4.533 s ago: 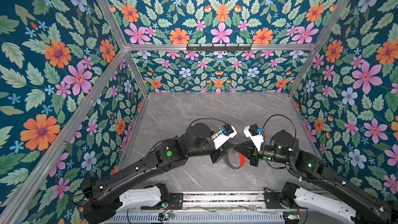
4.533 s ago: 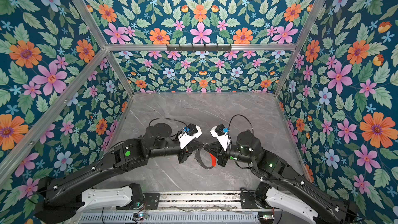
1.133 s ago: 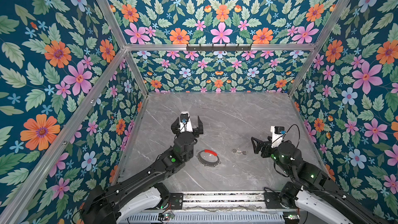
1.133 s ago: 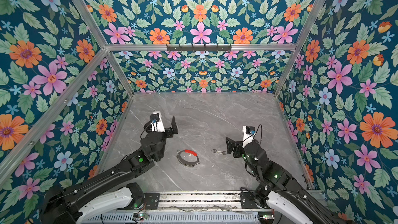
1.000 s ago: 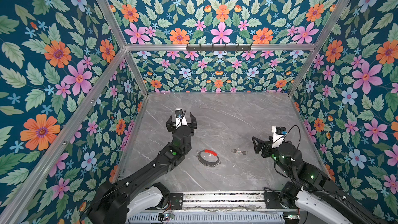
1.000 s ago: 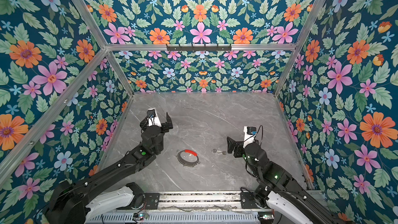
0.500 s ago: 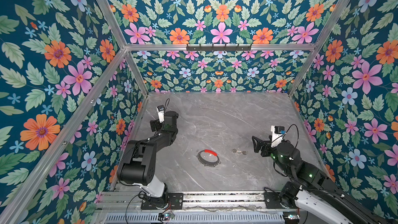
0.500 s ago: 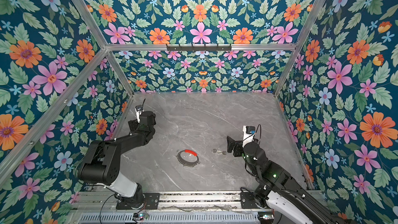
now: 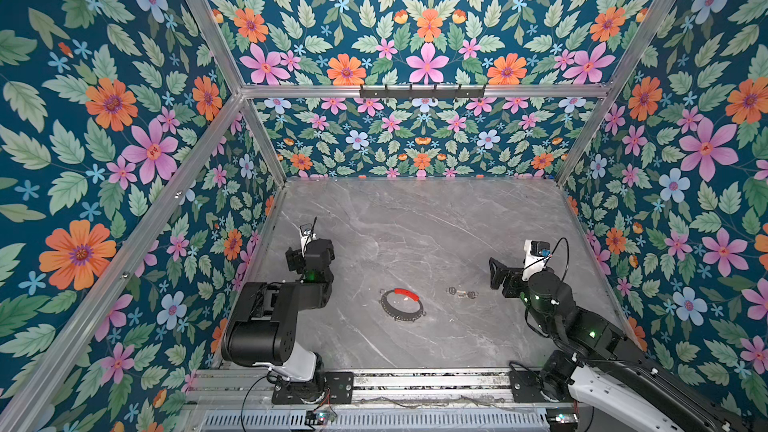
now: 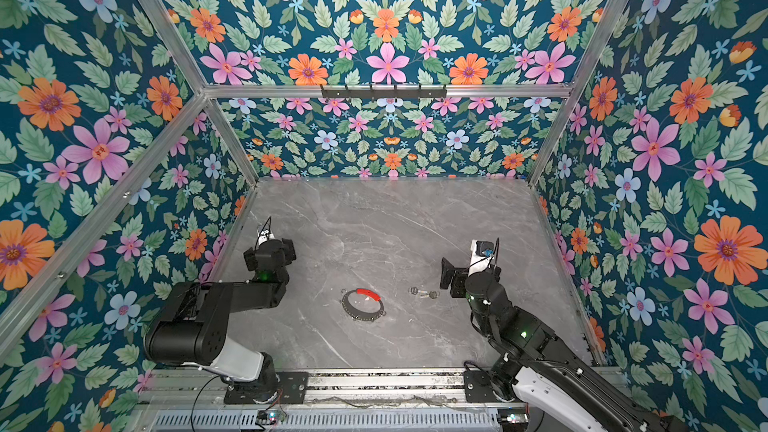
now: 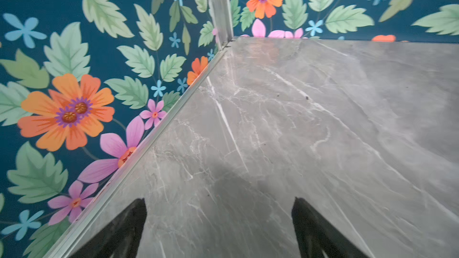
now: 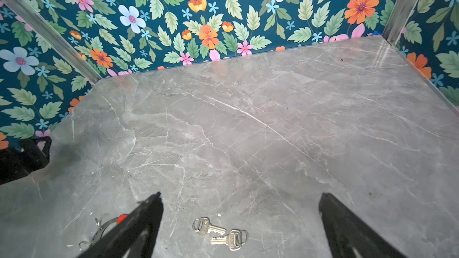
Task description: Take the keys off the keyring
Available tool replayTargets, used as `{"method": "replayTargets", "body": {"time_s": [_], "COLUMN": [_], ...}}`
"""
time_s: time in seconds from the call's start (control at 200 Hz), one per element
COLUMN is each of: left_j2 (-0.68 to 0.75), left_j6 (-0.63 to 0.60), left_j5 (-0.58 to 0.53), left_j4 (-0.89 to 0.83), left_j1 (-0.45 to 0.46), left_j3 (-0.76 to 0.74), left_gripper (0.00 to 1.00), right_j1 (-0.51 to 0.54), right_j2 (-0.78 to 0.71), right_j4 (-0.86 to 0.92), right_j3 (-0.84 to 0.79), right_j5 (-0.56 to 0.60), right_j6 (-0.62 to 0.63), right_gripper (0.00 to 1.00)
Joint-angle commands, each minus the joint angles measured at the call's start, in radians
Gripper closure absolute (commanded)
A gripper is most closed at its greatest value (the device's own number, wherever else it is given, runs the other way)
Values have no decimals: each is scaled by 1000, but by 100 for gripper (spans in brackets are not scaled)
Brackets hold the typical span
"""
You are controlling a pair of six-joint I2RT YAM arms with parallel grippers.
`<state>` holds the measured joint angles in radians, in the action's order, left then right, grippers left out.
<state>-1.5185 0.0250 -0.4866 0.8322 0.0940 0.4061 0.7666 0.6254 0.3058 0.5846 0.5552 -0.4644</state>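
Keys [image 12: 213, 229]: loose, right of keyring [image 9: 406, 293], lengthwise along that line
Right gripper [image 12: 241, 194]: spread, empty, nearer, beyond keys
Left gripper [image 11: 219, 199]: spread, empty, well left of keyring

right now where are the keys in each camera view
A top view: keys right of centre, lower half.
A top view: keys right of centre, lower half.
Left wrist: not in it.
Right wrist: keys between the open tips of the right gripper.
Shared landmark: the keyring, lying apart to their left in both top views.
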Motion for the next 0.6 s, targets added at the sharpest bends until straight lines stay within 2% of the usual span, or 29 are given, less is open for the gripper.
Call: {"method": "replayTargets", "body": {"time_s": [0.0, 0.11, 0.185, 0.225, 0.38, 0.495, 0.55, 0.595], "left_j2": [26, 40, 24, 16, 49, 25, 0, -34], "left_j6": [-8, -15, -48, -56, -29, -9, -10, -1], "left_j5": [53, 81, 196, 220, 160, 270, 310, 259], "left_j4": [127, 144, 119, 99, 160, 94, 188, 238], "left_j1": [-8, -11, -20, -20, -25, -68, -67, -55], "left_j3": [-34, -54, -29, -15, -68, -19, -36, -55], "left_gripper": [4, 1, 1, 1, 0, 1, 1, 2], "right_j1": [0, -1, -1, -1, -2, -3, -3, -5], "right_j2": [18, 28, 25, 25, 31, 36, 40, 45], "right_j4": [-51, -71, -78, -80, -91, -99, -98, -95], "right_j3": [3, 7, 15, 18, 14, 4, 6, 10], "right_j5": [68, 85, 86, 85, 92, 92, 91, 92], "right_j6": [-19, -15, 5, 17, 29, 20, 30, 43], "right_gripper": [1, 1, 1, 1, 1, 1, 1, 1]}}
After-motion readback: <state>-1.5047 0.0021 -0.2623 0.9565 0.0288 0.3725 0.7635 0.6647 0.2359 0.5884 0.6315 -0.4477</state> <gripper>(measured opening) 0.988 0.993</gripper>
